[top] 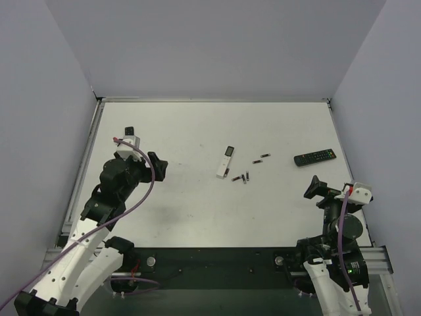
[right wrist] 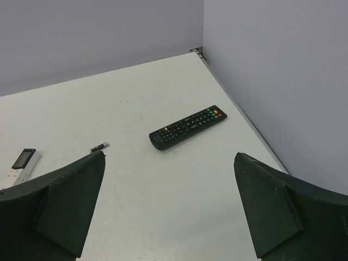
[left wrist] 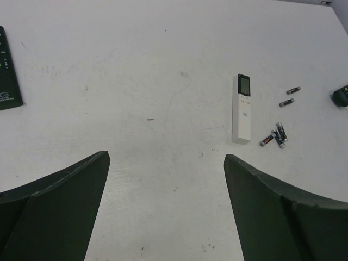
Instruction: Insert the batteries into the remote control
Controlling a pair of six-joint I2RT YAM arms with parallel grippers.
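A white remote control (top: pixel 225 162) with a small screen lies face up mid-table; it also shows in the left wrist view (left wrist: pixel 242 109) and at the left edge of the right wrist view (right wrist: pixel 20 163). Several batteries lie loose to its right: a small cluster (top: pixel 241 178) (left wrist: pixel 276 136) by its near end and two more (top: pixel 262 158) (left wrist: pixel 290 96) farther off, one of them in the right wrist view (right wrist: pixel 98 147). My left gripper (top: pixel 156 166) (left wrist: pixel 166 157) is open and empty, well left of the remote. My right gripper (top: pixel 316 187) (right wrist: pixel 170 155) is open and empty at the near right.
A black remote (top: pixel 315 157) (right wrist: pixel 188 126) with coloured buttons lies at the right, near the side wall. Another dark remote (left wrist: pixel 8 70) cuts into the left edge of the left wrist view. Grey walls enclose the white table (top: pixel 197 217) on three sides.
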